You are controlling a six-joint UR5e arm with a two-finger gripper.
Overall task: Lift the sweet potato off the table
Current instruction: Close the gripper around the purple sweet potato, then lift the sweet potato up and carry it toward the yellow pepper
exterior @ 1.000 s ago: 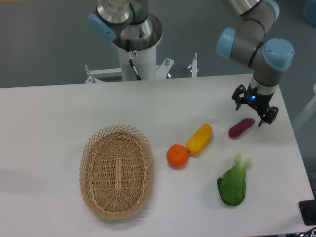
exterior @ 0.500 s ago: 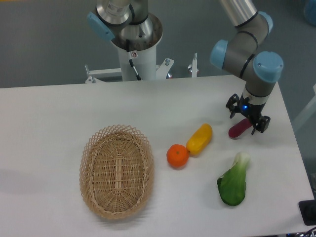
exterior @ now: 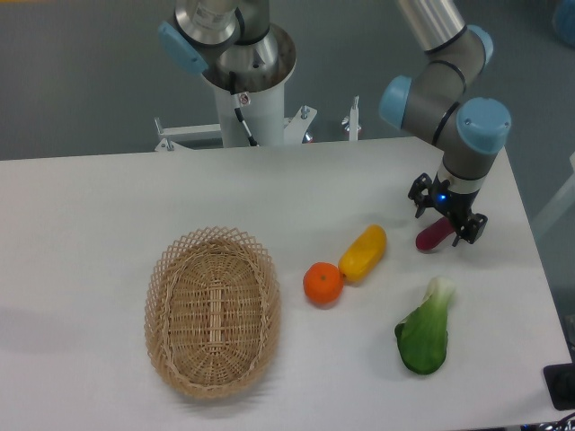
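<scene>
White matte flat bench (exterior: 108,197) carries everything in view. Small smooth reddish-purple oblong sweet potato (exterior: 432,235) lies on the bench near the right edge, tilted w/ its upper end toward the right, that end hidden under the pincer. Black two-finger pincer (exterior: 447,217) of the grey and light-blue arm (exterior: 449,90) sits directly over the sweet potato, one finger (exterior: 420,196) on the upper-left side and the other (exterior: 474,229) on the lower-right side; jaws stand spread w/ the sweet potato between them, and whether either finger touches it can't be told from this angle. A small blue light shows on the pincer body. Just left of the sweet potato, apart from it, lies a larger yellow-orange oblong vegetable (exterior: 363,252), also tilted, its lower-left end touching or nearly touching a round orange fruit (exterior: 323,283). Below the sweet potato, toward the front-right, lies a green leafy bok choy w/ a pale stem end (exterior: 424,330), stem pointing up toward the sweet potato, well apart from it. On the left-centre of the bench sits an oval woven wicker basket (exterior: 169,269), well apart from the veg group. Behind the bench, top centre, stands a white and metal robot base column w/ a light-blue cap (exterior: 235,63), w/ a black cable running down its front.
</scene>
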